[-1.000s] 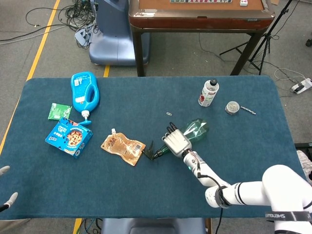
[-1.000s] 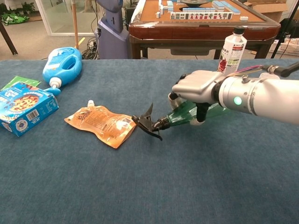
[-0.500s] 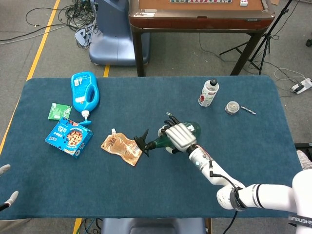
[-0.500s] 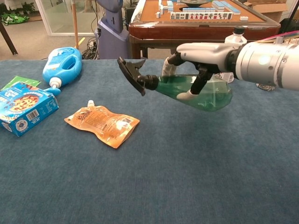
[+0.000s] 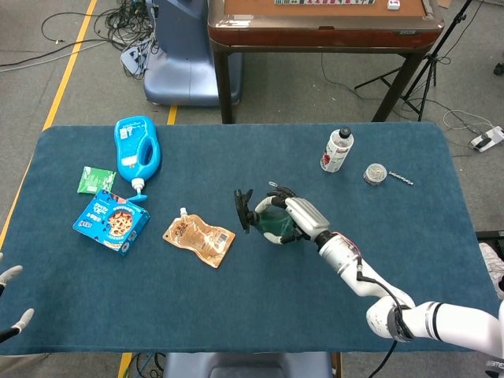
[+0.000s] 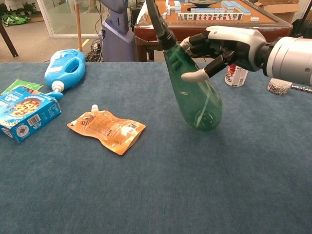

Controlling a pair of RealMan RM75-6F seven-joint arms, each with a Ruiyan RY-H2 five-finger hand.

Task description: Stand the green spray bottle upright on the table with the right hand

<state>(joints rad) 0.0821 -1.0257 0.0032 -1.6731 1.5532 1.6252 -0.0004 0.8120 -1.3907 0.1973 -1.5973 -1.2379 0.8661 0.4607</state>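
Observation:
The green spray bottle [image 6: 195, 92] is tilted, black nozzle [image 5: 242, 209] up and leaning left, its rounded base low near the table; whether it touches the cloth I cannot tell. My right hand [image 6: 219, 46] grips the bottle's upper body from the right side, thumb across its front. In the head view the same right hand [image 5: 299, 218] wraps the green spray bottle [image 5: 272, 223] at the table's middle. Only the fingertips of my left hand [image 5: 12, 299] show at the far left edge, spread and holding nothing.
An orange pouch [image 5: 199, 238] lies just left of the bottle. Farther left are a blue cookie box [image 5: 111, 221], a blue detergent jug [image 5: 137, 150] and a green packet [image 5: 95, 179]. A white bottle [image 5: 337, 150] and a small tin [image 5: 376, 173] stand back right.
My right hand has lifted the bottle off the table and swung it from lying flat towards upright, nozzle rising and base coming down. The left hand has stayed put.

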